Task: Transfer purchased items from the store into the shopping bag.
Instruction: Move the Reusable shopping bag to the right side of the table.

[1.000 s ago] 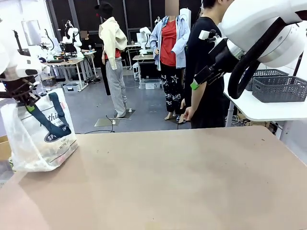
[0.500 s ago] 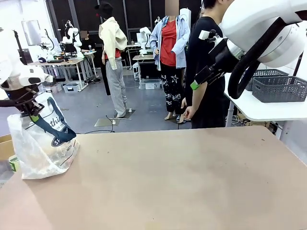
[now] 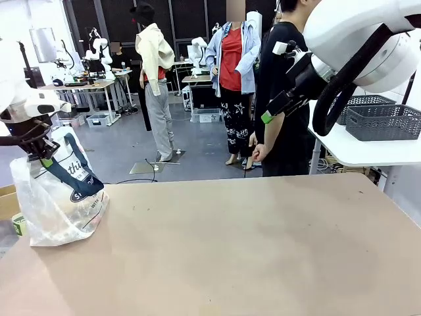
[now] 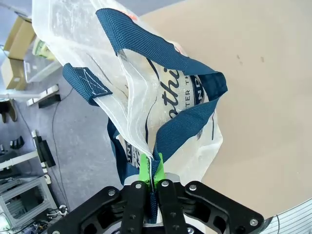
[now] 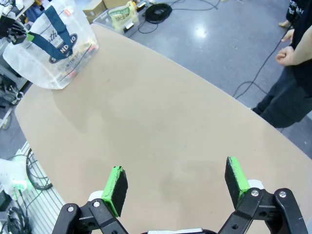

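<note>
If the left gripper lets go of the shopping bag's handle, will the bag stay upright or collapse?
Probably it sags: the shopping bag is thin, creased film, and its blue strap hangs limp from the shut left gripper. It likely stays on the table, since its base rests there, bulging.

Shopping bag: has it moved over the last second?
Yes. The shopping bag, held by its strap in the shut left gripper, has shifted rightward, further onto the table from its left edge.
</note>
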